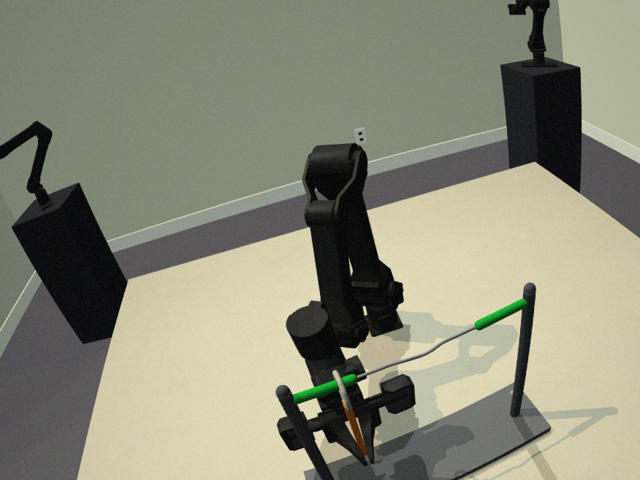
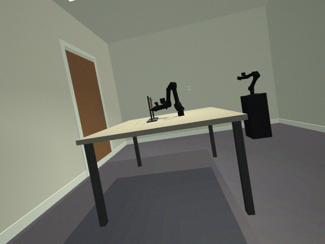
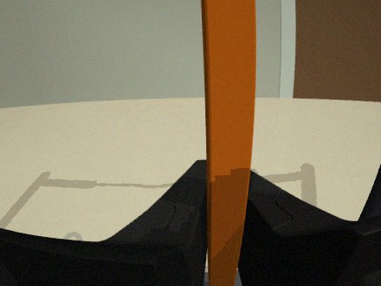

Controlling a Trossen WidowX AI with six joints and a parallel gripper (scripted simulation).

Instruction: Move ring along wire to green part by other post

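Clamping my black claw (image 1: pixel 368 459) (image 2: pixel 152 109) (image 3: pixel 213 170) on the flat orange handle (image 1: pixel 353 427) (image 2: pixel 151 105) (image 3: pixel 231 89), low down, probably keeping fingers clear of the thin grey wire (image 1: pixel 397 362). Pale ring (image 1: pixel 340 382) is hanging round the green sleeve (image 1: pixel 320 389), at two o'clock from the near dark-grey post (image 1: pixel 294 421).

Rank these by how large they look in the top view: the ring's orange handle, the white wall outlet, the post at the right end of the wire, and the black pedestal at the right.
1. Black pedestal
2. Right post
3. Orange handle
4. Wall outlet
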